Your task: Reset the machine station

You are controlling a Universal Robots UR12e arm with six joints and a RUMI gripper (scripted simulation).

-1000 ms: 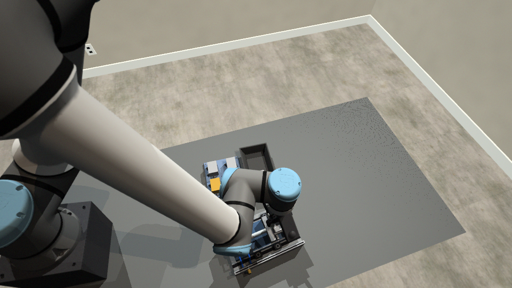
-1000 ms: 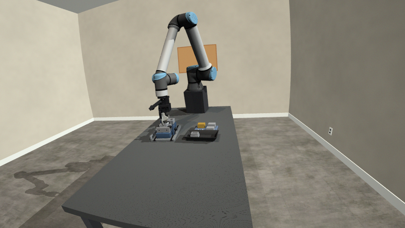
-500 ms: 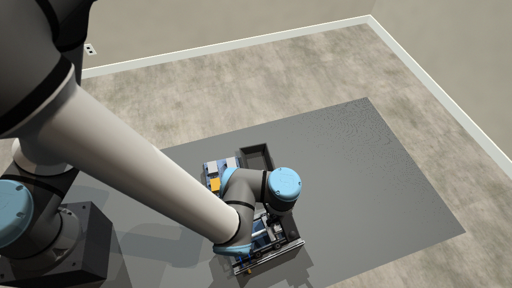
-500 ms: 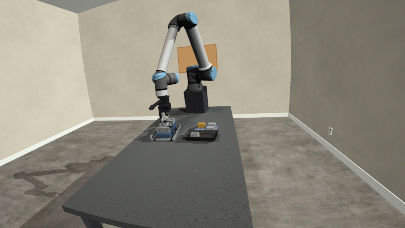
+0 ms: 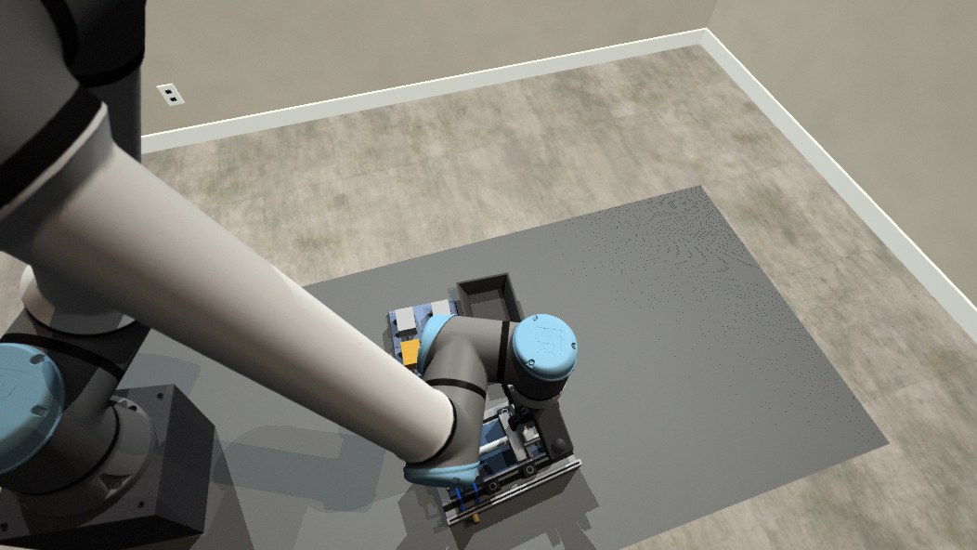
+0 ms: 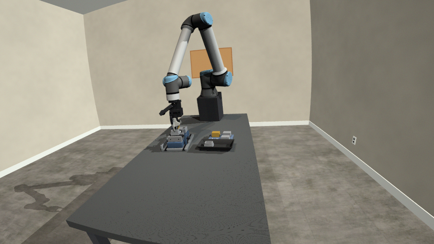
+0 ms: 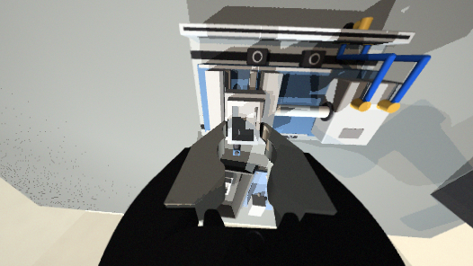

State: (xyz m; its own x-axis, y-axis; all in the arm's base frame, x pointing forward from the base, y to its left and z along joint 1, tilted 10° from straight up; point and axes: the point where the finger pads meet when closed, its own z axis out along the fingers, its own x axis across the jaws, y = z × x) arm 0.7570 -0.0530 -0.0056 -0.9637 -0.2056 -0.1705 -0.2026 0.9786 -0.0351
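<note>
The vise [image 5: 495,432] [image 6: 175,144] [image 7: 271,85] stands low, right of center in the top view, left of center in the exterior view, and across the upper part of the wrist view. A finished part [image 5: 529,432] [image 6: 175,132] [image 7: 245,123] is at the vise's jaws, its pocket facing up in the wrist view. The gripper [image 5: 527,424] [image 6: 174,128] [image 7: 243,123] is closed on this part, one fingertip at each side. Whether the part touches the bars beneath it, I cannot tell.

At the right of the vise in the wrist view, blue hoses [image 7: 380,77] run to the hose block [image 7: 352,130].

The black tray [image 5: 516,300] [image 6: 215,149] lies just right of center in the exterior view; a second part [image 6: 208,143] sits at its left end, pocket up. Just behind it is the blue infeed plate [image 5: 424,322] [image 6: 212,138], with the brass blank [image 5: 410,351] [image 6: 215,133] and two gray blanks, one [image 5: 405,319] at the plate's upper left in the top view, the other [image 5: 440,307] at its upper right, partly hidden by the arm [image 5: 239,273] [image 6: 179,54].

Gripper [image 5: 527,425] [image 6: 175,130] [image 7: 243,123] slightly higher over the vise [image 5: 522,440] [image 6: 175,144] [image 7: 271,83]; finished part [image 5: 529,433] [image 6: 175,132] [image 7: 243,104] between its fingers raised with it.
</note>
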